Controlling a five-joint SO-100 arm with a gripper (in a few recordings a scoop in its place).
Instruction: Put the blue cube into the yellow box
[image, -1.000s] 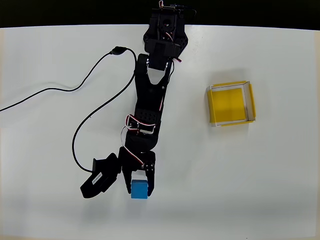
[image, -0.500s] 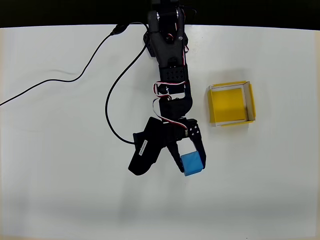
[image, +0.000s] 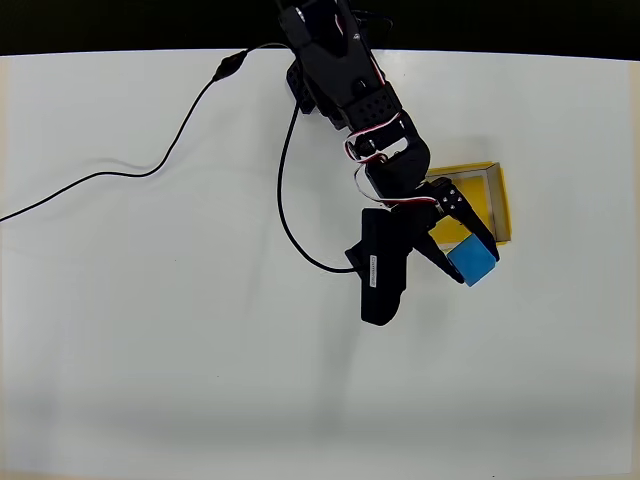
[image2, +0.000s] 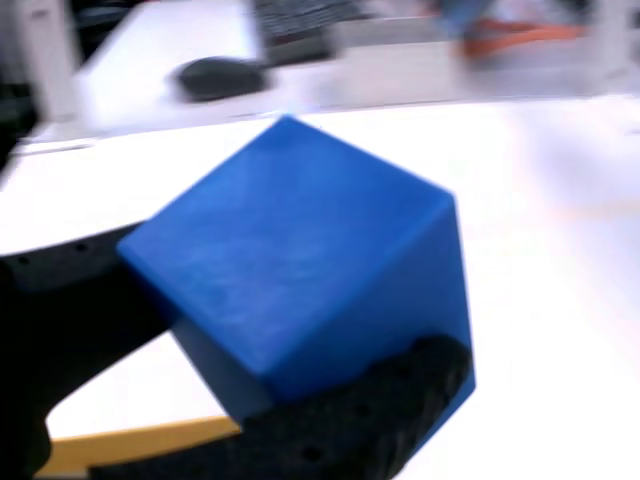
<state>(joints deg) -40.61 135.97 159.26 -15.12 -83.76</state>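
The black arm (image: 345, 90) reaches from the top edge of the white table (image: 120, 350) down toward the yellow box (image: 497, 200) in the overhead view. The gripper (image: 462, 243) is clenched on the blue cube (image: 472, 261), with one black finger on each side of it. The cube sits right between the fingers, at their tips. From above, the cube is over the lower edge of the yellow box, near the lower right corner in the picture. Part of the cube is past that edge, over the white table. I cannot tell how high it is above the box. The arm covers the left part of the box, so its right wall and a bit of its yellow floor are what can be seen. A black block on the wrist (image: 382, 270) sticks out to the lower left of the box. A thin black cable (image: 150, 172) runs across the table, well away from the box on the left, and curls back to the arm. In the wrist view, the blue cube (image2: 300, 270) is big and tilted, with one corner pointing up. One dark finger is at its left and the other is under its lower right side, and both touch the cube. A thin strip of the yellow box (image2: 140, 440) peeks out below the cube at the bottom left. The things behind the cube are blurry.
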